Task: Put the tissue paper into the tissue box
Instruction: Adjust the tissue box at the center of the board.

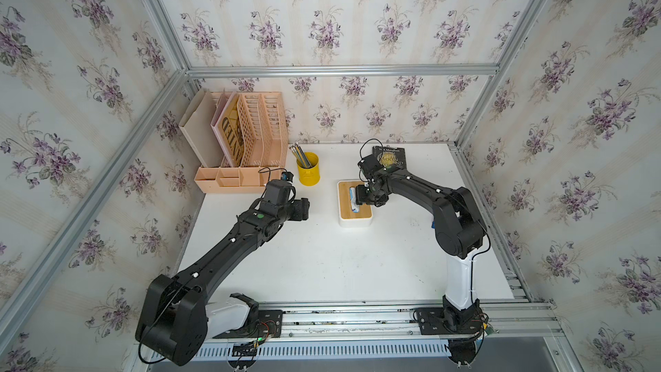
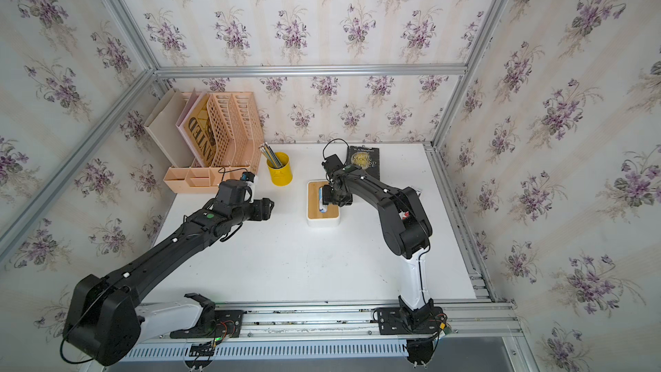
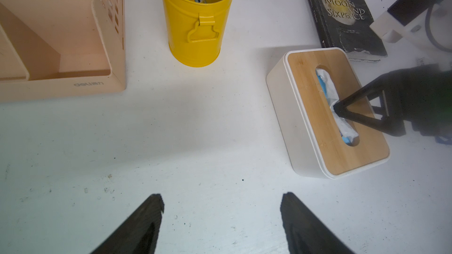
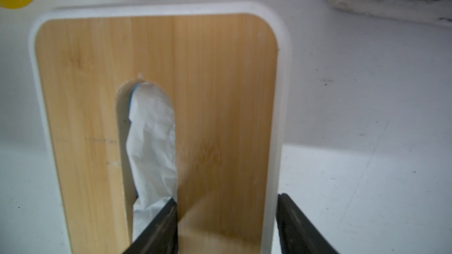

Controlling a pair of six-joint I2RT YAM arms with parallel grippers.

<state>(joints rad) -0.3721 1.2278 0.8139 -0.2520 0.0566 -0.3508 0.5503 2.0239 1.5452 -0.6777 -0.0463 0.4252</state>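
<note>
The white tissue box [image 1: 355,222] [image 2: 322,222] [image 3: 288,123] [image 4: 283,89] stands mid-table with its bamboo lid [image 3: 315,108] [image 4: 215,94] on. The tissue paper [image 1: 352,197] [image 2: 322,197] [image 3: 330,91] [image 4: 151,138] sits inside, white tissue and a blue edge showing through the slot. My right gripper [image 1: 364,199] [image 2: 331,197] [image 4: 228,197] hovers at the lid, open. One of its fingers [image 3: 352,108] is at the slot against the tissue, the other just outside the box's long rim. My left gripper [image 1: 302,209] [image 2: 265,209] [image 3: 221,201] is open over bare table, left of the box.
A yellow pencil cup [image 1: 308,171] [image 3: 195,28] stands behind and left of the box. A dark book [image 1: 392,159] [image 3: 342,15] lies behind it. A peach desk organizer [image 1: 243,144] [image 3: 61,45] fills the back left corner.
</note>
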